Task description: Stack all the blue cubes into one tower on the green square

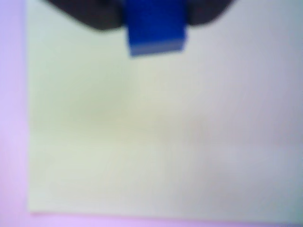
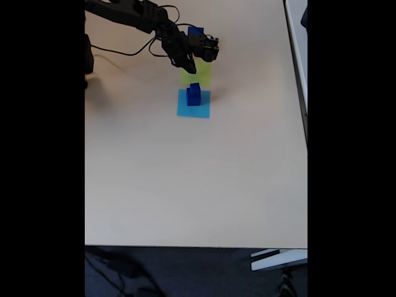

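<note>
In the wrist view, which is blurred, a dark blue cube (image 1: 156,30) sits between my dark fingers at the top edge. My gripper (image 1: 156,19) is shut on it above the green square (image 1: 142,137), which spreads below it. In the fixed view my gripper (image 2: 188,64) hangs over the far end of the green square (image 2: 197,76). Two other blue cubes stand on a flat light-blue square (image 2: 193,109) just in front of the green one. A further blue cube (image 2: 196,30) shows behind the wrist.
The arm (image 2: 133,13) reaches in from the upper left, with cables trailing on the beige table (image 2: 198,179). The table's right edge (image 2: 297,74) and front edge (image 2: 198,246) bound a wide bare surface.
</note>
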### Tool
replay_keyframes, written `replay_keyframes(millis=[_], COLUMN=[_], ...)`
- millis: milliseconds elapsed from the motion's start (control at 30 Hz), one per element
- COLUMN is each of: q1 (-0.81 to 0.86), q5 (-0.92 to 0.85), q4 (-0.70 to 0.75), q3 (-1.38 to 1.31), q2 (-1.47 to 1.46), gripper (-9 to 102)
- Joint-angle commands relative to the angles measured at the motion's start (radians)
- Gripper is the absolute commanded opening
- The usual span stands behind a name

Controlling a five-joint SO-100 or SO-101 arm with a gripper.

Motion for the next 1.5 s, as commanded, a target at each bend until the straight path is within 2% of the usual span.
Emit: replay_keyframes(millis=[0,400,600,1467], q1=[0.015,0.107,0.176,0.209], q5=[-0.032,-0.178,-0.261,-0.282], q4=[0.072,0.242,0.255,0.336], q3=[-0.137,-0.331,-0.333,-0.368], q2=[0.069,0.077,0.084,0.109], gripper=[0,0,0,0])
